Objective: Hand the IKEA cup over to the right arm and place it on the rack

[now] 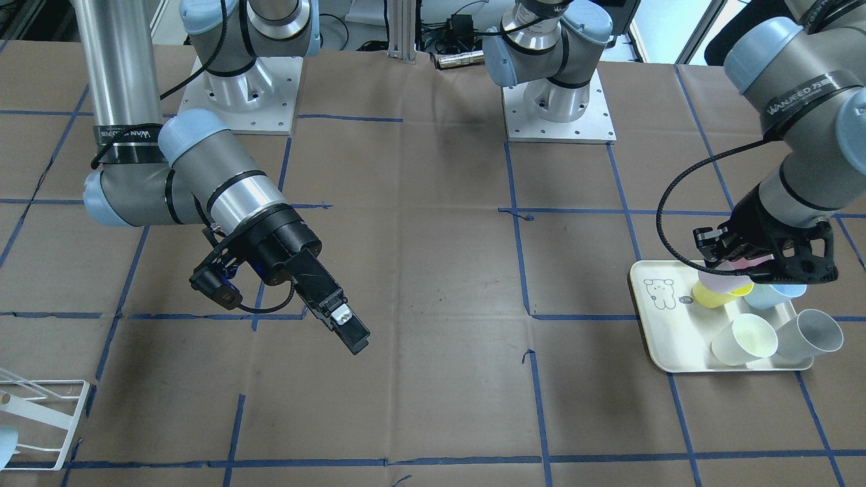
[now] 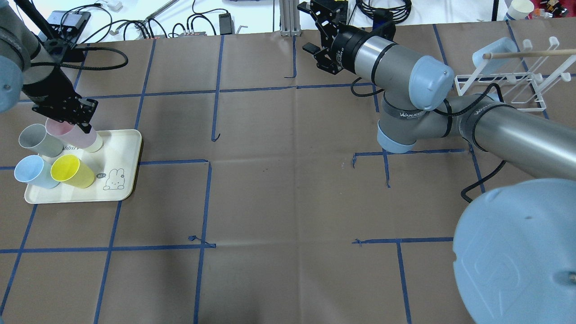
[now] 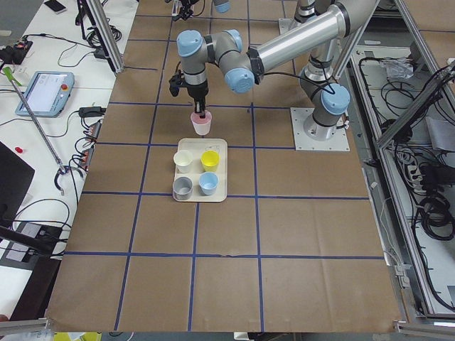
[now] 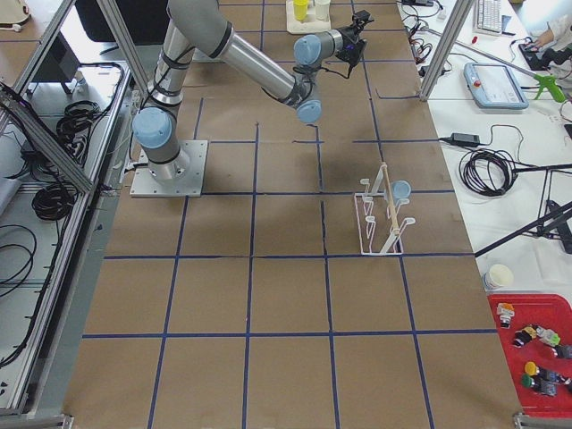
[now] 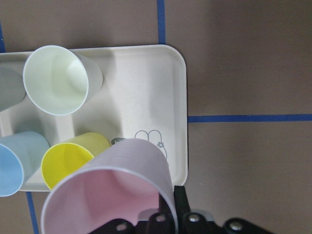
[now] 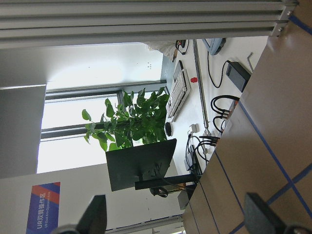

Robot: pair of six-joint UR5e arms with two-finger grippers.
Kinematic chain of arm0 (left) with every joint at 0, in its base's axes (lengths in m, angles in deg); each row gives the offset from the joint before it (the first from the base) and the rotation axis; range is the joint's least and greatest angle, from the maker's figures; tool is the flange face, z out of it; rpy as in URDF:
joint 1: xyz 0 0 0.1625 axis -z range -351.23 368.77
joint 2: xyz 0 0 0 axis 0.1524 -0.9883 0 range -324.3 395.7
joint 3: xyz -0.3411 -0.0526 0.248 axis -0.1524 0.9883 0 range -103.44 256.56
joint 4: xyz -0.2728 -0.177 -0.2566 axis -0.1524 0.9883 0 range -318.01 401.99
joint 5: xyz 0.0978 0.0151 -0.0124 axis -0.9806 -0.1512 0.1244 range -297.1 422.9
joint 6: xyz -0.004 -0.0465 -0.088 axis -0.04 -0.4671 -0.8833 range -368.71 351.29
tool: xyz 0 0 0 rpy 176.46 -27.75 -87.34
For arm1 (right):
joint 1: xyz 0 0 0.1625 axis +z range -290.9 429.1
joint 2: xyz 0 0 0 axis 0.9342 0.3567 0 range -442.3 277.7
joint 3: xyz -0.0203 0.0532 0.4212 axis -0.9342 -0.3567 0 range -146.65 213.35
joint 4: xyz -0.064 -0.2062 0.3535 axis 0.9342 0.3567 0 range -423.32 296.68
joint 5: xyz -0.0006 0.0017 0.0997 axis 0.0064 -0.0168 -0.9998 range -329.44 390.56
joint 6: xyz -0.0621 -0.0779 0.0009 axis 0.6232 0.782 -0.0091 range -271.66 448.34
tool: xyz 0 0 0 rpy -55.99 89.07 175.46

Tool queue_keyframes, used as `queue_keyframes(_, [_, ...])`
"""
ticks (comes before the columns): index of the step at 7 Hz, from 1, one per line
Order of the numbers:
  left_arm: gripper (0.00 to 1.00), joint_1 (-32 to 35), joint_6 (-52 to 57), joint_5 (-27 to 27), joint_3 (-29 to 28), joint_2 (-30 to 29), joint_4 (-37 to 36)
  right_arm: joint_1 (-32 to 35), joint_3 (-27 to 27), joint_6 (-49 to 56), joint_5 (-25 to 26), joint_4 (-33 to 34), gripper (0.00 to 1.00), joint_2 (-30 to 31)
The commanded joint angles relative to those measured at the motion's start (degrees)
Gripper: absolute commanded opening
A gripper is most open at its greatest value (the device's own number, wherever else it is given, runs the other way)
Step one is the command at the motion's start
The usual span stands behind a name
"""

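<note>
Holding the pink IKEA cup point(image 5: 112, 195) by its rim, the left pincer point(image 2: 67, 116) is closed on the cup wall. From the left wrist view, one finger looks to be inside the mouth and one outside, though the contact itself is at the frame edge. The cup hangs above the cream tray point(image 5: 146, 97), apart from the pale-green cup point(image 5: 56, 80), yellow cup point(image 5: 68, 163), blue cup point(image 5: 9, 163) and grey cup point(image 5: 7, 90) left on it. The right pincer point(image 6: 178, 222) is empty, its fingers spread wide, raised over the middle of the desk point(image 2: 288, 180) and well apart from the cup. The white wire rack point(image 4: 380, 223) stands at the far right end of the desk, with one pale-blue cup point(image 4: 402, 189) already on a rod.

Handling estimate: thin moulded plastic, very light, stiff enough for a moderate squeeze, not fragile. The wall is smooth with fine ribbing and tapers to the base, so a side grip may creep toward the narrow end. The rim is taken, so the right pincer would best close across the free lower wall near the base. That leaves the mouth clear for a rack rod.

Risk: the cup may tilt or slip during the exchange if one side lets go early.
</note>
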Motion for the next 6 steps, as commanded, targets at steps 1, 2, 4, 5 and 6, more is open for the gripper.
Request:
queue_keyframes(1, [0.00,0.79,6.50,5.35,-3.96,-2.20,-0.71,-0.03,-0.03,-1.05,0.04,1.02,1.00,-0.10])
queue_keyframes(2, [0.00,0.97,8.90,10.36,-4.23,-3.77,-4.21,-0.03,0.14,-1.05,0.04,1.80,1.00,-0.10])
queue_keyframes(4, [0.00,0.97,12.77,20.90,-4.15,-5.28,-6.25,-0.03,-0.03,-0.96,-0.05,1.99,1.00,-0.80])
queue_keyframes(5, [0.00,0.97,14.10,26.96,-2.84,-5.46,-8.62,-0.03,-0.03,-0.96,-0.05,3.38,1.00,-1.85])
queue_keyframes(6, [0.00,1.06,14.89,31.98,-2.57,-6.24,-10.38,-0.03,-0.03,-1.04,0.04,5.13,1.00,-2.82])
